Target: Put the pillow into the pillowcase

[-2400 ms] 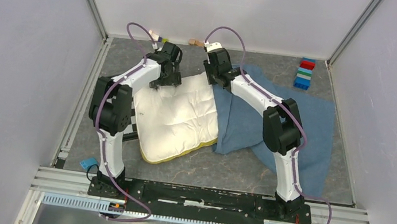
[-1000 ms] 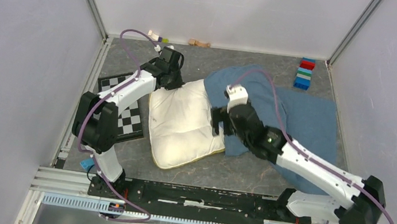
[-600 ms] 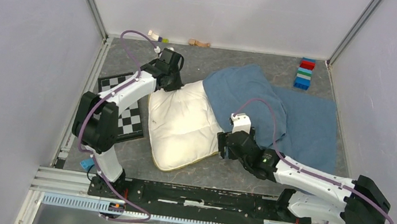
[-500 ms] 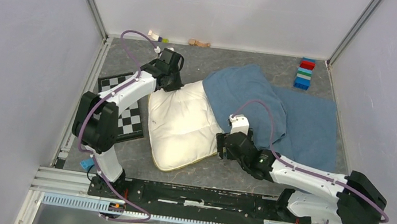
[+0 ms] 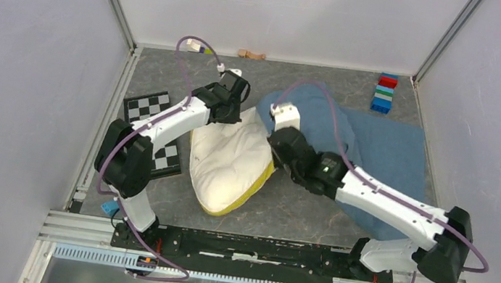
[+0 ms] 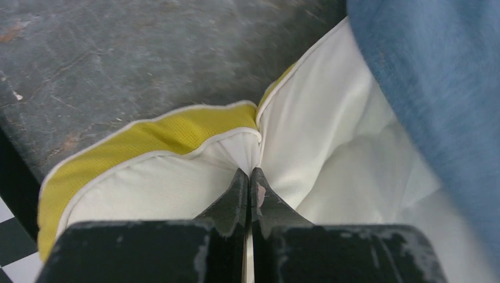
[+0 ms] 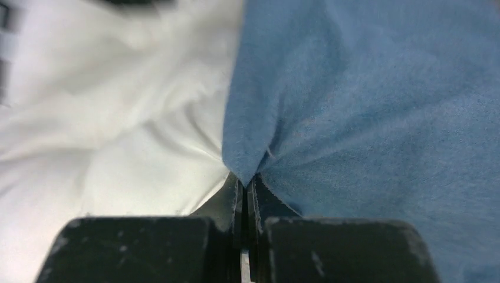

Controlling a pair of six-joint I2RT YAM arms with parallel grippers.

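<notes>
Your large plump cream-white pillow (image 5: 226, 162) lies on the mottled grey table (image 5: 282, 211) between the two arms. Its far right side is overlapped by the wrinkled dusty-blue cloth pillowcase (image 5: 387, 148), which spreads away to the right. Whether that side sits inside the mouth or only under a fold, you cannot tell from here. Your left gripper (image 6: 249, 177) is pressed together on a pinch of white cover just beside the yellow mesh band (image 6: 147, 141) at a far corner. Your right gripper (image 7: 243, 181) is nipped onto a fold of the blue edge where it meets the white. Expect both things to be light and limp. The pillow will likely sag and bend rather than slide as a slab, so hold it at the seam or corner. The case will probably bunch and slip, so take one layer at its open hem.
</notes>
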